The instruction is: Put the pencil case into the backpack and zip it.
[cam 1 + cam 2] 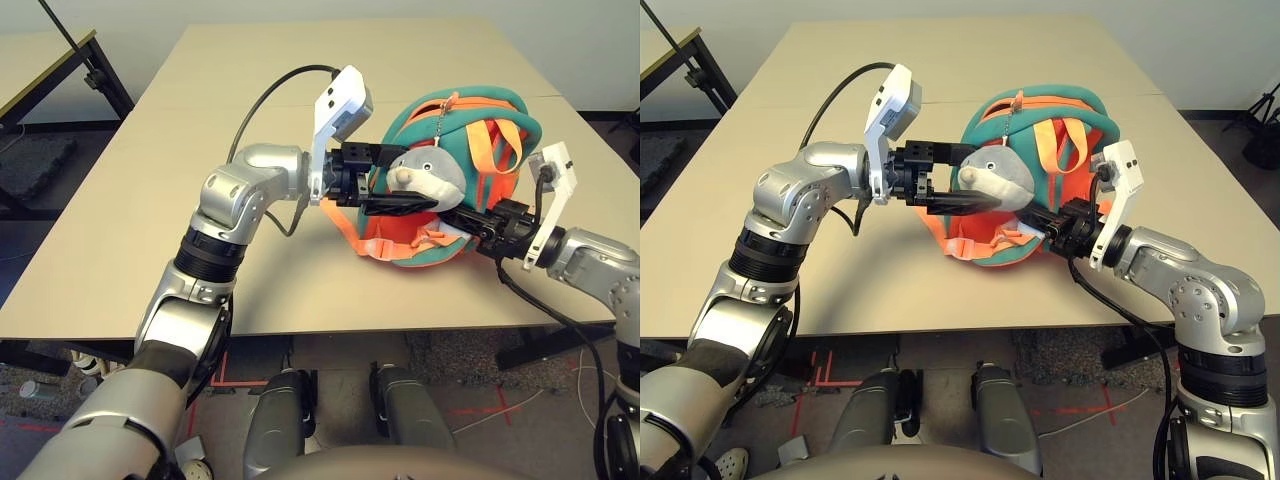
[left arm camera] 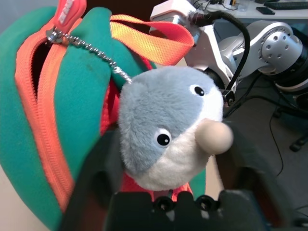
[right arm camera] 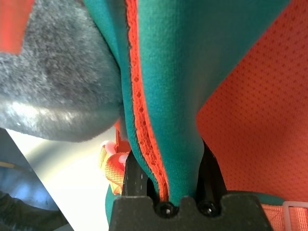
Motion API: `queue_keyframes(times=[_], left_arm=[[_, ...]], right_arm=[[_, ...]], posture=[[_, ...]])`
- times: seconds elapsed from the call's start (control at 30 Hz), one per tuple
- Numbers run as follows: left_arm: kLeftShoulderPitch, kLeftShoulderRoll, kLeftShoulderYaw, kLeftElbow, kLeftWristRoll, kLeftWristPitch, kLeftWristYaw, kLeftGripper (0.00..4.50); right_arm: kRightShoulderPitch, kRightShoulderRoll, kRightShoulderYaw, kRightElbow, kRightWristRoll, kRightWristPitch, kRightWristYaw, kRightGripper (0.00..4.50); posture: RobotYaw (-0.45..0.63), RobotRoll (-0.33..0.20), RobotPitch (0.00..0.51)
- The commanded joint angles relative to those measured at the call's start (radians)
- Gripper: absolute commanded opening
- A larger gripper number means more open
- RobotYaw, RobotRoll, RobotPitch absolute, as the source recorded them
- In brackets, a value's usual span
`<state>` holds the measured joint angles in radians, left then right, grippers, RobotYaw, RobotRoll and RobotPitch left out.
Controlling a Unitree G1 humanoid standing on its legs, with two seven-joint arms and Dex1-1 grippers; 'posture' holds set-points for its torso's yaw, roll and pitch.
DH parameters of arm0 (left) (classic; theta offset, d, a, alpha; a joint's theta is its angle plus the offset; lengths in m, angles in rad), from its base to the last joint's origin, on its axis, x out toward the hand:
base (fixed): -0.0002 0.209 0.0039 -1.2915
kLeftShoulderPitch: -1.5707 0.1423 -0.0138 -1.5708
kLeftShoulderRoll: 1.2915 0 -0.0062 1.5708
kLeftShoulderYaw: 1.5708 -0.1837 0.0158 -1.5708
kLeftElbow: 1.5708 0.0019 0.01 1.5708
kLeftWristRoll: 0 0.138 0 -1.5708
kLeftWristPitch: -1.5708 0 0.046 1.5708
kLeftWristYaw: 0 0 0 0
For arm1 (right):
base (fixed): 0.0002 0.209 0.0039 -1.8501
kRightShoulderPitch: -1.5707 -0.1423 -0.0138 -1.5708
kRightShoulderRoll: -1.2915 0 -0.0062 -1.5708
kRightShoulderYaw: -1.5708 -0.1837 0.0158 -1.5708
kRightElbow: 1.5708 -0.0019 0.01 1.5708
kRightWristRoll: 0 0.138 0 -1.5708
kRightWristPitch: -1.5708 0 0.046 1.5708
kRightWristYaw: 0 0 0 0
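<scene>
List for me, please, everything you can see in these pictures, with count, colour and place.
backpack: one, orange with teal trim and orange straps, lying on the table's right part, zip partly open.
plush animal: one, grey and white, hung from the backpack by a bead chain, between the left gripper's fingers.
table: one, beige, under everything.
black stand: one, at the far left beside the table.
left gripper: one, black, open around the plush animal.
right gripper: one, black, shut on the backpack's teal edge.
</scene>
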<state>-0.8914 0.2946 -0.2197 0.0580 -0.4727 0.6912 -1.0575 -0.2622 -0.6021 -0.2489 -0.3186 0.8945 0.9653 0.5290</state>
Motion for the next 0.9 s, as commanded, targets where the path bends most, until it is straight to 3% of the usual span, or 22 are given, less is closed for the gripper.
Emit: queue_keyframes(times=[0.03,0.5,0.57,0.67,0.8,0.9], left_arm=[[0.006,0.001,-0.017,0.008,0.01,0.012,0.003,2.87],[0.007,0.011,-0.009,-0.009,0.006,0.038,0.002,2.87],[0.008,0.009,-0.01,-0.005,0.013,0.034,0.009,2.46],[0.011,0.011,-0.014,-0.011,0.009,0.036,0.001,2.8],[0.014,0.012,-0.014,-0.025,0.001,0.041,-0.003,4.32],[0.015,0.011,-0.015,-0.033,-0.003,0.049,-0.007,4.5]], right_arm=[[0.014,0.006,0.021,0.003,-0.009,0.008,0.001,0.24],[0.012,0.022,0.027,0.006,-0.019,0.007,0.001,0.24],[0.011,0.024,0.027,0.006,-0.02,0.007,0.0,0.24],[0.01,0.026,0.028,0.007,-0.022,0.006,0.0,0.24],[0.01,0.026,0.028,0.008,-0.025,0.006,-0.001,0.24],[0.011,0.026,0.027,0.008,-0.026,0.006,-0.001,0.24]], posture=[[-0.21,0.0,0.092],[-0.21,0.0,0.099],[-0.21,0.0,0.099],[-0.21,0.0,0.098],[-0.21,0.0,0.098],[-0.21,0.0,0.098]])
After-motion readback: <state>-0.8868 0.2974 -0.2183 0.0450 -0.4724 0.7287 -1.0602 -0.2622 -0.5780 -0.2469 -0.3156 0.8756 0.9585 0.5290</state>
